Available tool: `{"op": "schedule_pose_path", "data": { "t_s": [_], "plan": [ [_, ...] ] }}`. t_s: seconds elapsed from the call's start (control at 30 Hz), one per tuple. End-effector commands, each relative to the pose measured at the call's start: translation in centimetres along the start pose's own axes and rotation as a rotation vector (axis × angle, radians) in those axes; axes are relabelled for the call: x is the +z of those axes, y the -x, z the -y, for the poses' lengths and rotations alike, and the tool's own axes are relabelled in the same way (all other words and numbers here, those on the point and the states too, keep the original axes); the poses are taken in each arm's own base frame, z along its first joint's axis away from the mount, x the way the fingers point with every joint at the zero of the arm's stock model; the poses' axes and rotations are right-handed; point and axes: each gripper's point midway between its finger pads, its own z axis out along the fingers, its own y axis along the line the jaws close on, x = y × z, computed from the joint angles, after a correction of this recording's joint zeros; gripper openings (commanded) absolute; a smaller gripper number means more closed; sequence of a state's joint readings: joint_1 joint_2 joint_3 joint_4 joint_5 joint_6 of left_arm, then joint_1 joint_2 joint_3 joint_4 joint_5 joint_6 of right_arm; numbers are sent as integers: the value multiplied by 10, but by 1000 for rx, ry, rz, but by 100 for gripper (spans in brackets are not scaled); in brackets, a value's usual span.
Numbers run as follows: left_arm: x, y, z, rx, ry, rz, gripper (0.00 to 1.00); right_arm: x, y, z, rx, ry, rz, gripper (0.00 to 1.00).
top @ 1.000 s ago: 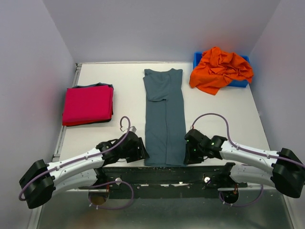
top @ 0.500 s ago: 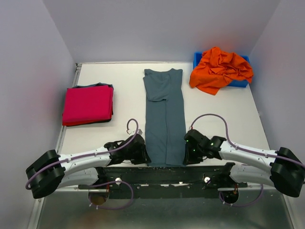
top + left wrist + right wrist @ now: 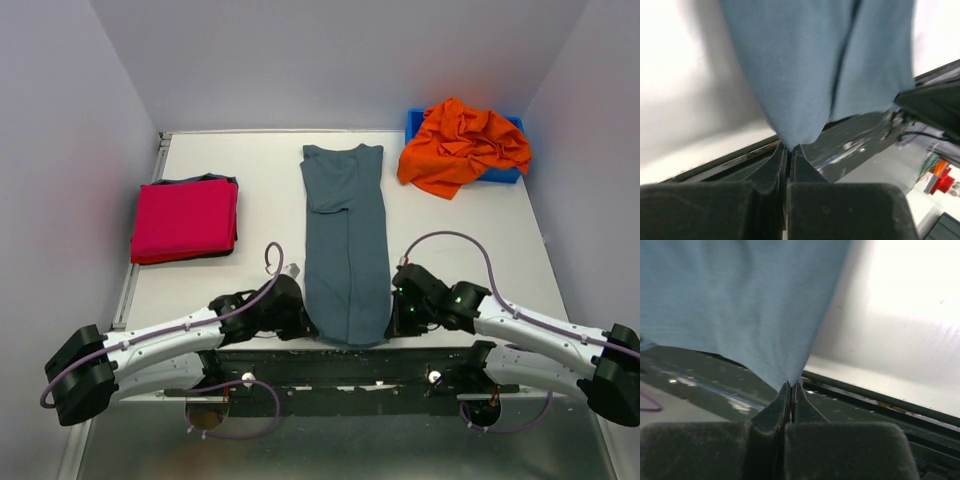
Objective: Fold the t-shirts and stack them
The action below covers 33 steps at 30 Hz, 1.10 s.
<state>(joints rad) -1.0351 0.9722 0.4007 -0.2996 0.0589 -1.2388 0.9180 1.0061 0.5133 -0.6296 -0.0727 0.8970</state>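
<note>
Your left gripper and right gripper each pinch a near hem corner of the grey-blue t-shirt, a strip lying 12 to 6 o'clock. Bare table flanks it; magenta t-shirt at 9 o'clock, orange t-shirt at 1.

The left arm and right arm lie low along the counter's near edge, reaching inward. The left pincer and right pincer are each closed tight, pinching a near corner of the grey-blue t-shirt.
</note>
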Motion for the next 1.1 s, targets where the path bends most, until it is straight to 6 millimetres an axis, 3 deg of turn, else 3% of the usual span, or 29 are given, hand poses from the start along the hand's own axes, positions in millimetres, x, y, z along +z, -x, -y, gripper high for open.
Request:
{"op": "schedule_pose_path", "data": {
  "t_s": [0.0, 0.23, 0.37, 0.5, 0.63, 0.77, 1.07],
  "plan": [
    [-24, 47, 52, 38, -118, 116, 0, -37, 41, -20, -16, 26, 122, 1],
    [-34, 149, 77, 11, -151, 311, 0, -63, 139, -22, 71, 56, 275, 1],
    [-27, 214, 85, -37, -162, 404, 0, -52, 188, -18, 110, 11, 262, 1],
    [-1, 258, 68, -70, -65, 433, 0, -36, 234, -8, 179, -2, 257, 1],
    [19, 286, 59, -112, -54, 439, 0, -21, 267, 0, 217, -12, 254, 1],
    [33, 305, 53, -131, -52, 425, 0, -11, 301, -6, 190, -18, 242, 1],
    [51, 336, 50, -125, -52, 409, 0, 13, 335, 5, 211, -53, 212, 1]
  ]
}}
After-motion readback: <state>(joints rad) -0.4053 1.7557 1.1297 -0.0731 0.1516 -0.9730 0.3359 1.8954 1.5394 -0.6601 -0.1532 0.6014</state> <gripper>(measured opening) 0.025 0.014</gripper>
